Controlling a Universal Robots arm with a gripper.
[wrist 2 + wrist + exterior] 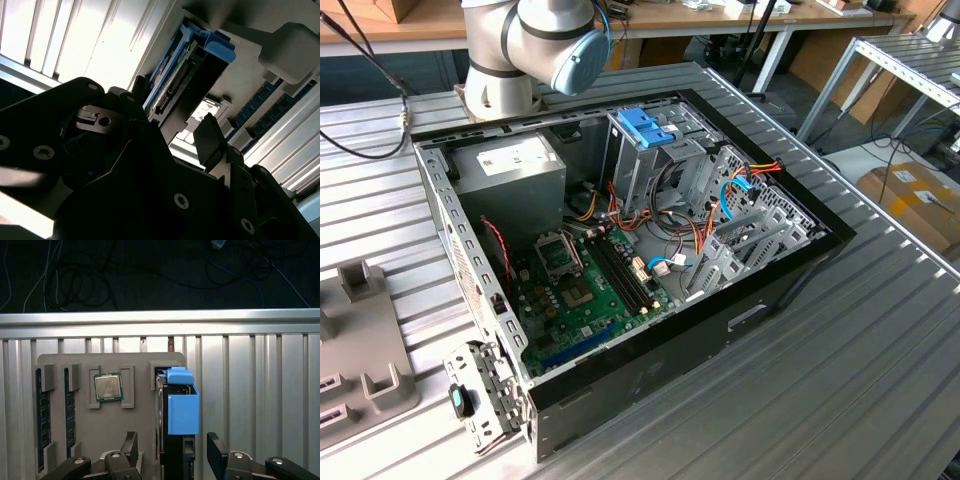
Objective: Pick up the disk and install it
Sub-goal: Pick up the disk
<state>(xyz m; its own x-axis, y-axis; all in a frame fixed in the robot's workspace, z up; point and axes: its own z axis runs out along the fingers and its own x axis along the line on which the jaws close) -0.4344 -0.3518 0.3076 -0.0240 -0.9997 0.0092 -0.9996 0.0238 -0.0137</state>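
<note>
The disk point(183, 407) stands on edge in a slot of a grey holder plate point(135, 417), with its light-blue carrier rail facing the first wrist view. My gripper point(173, 450) is open and straddles the disk, one black finger point(131, 444) on each side with small gaps to it. In the second wrist view the disk point(172, 85) shows its connector edge and blue rail between the same fingers point(209, 137). The open computer case point(790, 270) lies on the slatted metal table, and its tall drive cage point(640, 160) carries a blue latch on top.
The holder plate also carries a processor chip point(108, 387) and memory sticks point(42, 412). The case holds a grey power supply point(510, 165), a motherboard point(585, 290) and loose cables. The arm's base point(520, 50) stands behind the case.
</note>
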